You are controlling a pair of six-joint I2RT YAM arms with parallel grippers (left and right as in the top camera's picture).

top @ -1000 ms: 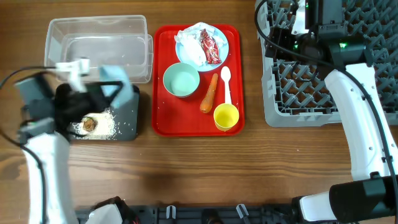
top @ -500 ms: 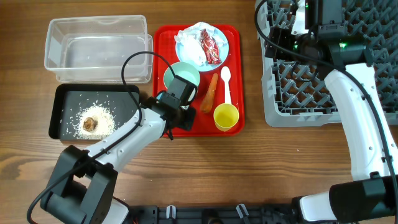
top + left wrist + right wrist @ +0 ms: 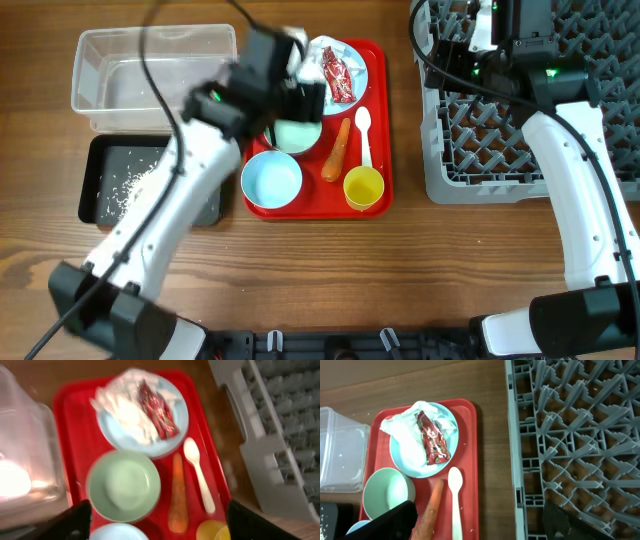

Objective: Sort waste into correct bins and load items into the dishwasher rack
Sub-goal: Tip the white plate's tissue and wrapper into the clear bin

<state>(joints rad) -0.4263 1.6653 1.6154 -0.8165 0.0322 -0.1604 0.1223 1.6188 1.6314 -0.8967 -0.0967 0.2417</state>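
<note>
A large grey dishwasher rack fills the right side of the overhead view; no dishes show on its upright pegs. At upper left sits a clear plastic tub, with a shallow black tray just below it that holds scattered white rice. A flat red tray lies in the centre.

On the red tray, at the top, a pale blue plate carries crumpled white tissue and a shiny red wrapper. Below it stands a pale green bowl, and lower still a pale blue bowl. An orange carrot and a white spoon lie side by side to the right of the bowls, with a small yellow cup at the lower right.

The left gripper hovers above the green bowl, fingers spread wide and holding nothing. The right gripper hangs near the top of the rack, also spread wide and holding nothing.

The plate and bowls are probably light, rigid and smooth, best pinched across the rim. The carrot looks firm and should take a grip across its middle. The tissue is soft and likely crushes under the fingers, so pinching its highest fold seems best. The wrapper looks thin and slippery and may slide off the tissue.
</note>
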